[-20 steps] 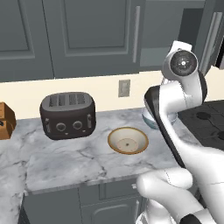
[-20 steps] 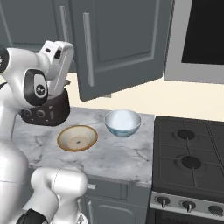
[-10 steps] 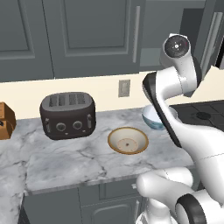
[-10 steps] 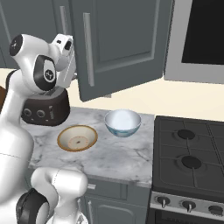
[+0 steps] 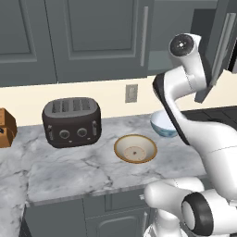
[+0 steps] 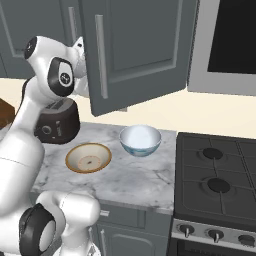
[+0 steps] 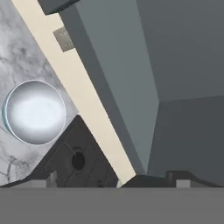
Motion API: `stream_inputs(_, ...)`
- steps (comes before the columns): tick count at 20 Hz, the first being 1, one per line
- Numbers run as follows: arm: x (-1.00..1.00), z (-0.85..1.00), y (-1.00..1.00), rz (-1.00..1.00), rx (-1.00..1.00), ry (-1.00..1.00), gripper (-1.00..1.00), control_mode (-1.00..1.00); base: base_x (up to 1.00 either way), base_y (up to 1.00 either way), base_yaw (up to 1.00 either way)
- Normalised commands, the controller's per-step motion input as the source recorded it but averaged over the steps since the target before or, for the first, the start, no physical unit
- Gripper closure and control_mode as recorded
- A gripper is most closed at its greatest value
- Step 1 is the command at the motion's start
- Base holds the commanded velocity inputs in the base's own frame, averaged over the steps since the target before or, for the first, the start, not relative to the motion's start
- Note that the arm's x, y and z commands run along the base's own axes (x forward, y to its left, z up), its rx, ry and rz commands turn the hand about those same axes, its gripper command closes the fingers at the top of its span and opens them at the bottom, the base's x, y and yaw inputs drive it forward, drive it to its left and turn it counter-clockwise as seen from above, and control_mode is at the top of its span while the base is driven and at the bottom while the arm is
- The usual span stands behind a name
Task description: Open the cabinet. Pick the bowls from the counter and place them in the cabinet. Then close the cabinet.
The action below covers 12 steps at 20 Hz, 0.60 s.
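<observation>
Right cabinet door (image 6: 135,50) is hanging partly open; the arm is working up beside it, the gripper (image 7: 148,179) with its jaws spread wide and holding nothing. Both bowls are sitting on the counter (image 5: 69,171): the cream bowl (image 5: 135,149) toward the front, the white bowl (image 6: 140,140) near the stove (image 6: 220,175). Judging the door needs swinging wider: push on its inner face, keeping clear of the shelf edge.

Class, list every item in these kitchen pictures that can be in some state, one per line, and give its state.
cabinet: right door swung open, left door shut
cream bowl: upright, empty, on the counter
white bowl: upright, empty, on the counter
toaster: slots empty
stove: burners bare
end effector: open, holding nothing
</observation>
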Motion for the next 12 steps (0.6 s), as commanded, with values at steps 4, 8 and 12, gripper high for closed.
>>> stream_inputs(4, -0.25, 0.0, -0.7, -0.17, -0.01, 0.01, -1.0, -1.0, 0.0, 0.0, 0.0)
stream_inputs(8, -0.74, 0.0, -0.75, -0.21, 0.0, -0.01, -1.0, -1.0, 0.0, 0.0, 0.0)
stream_inputs(12, -0.8, 0.0, -0.79, -0.22, 0.0, -0.02, -1.0, -1.0, 0.0, 0.0, 0.0)
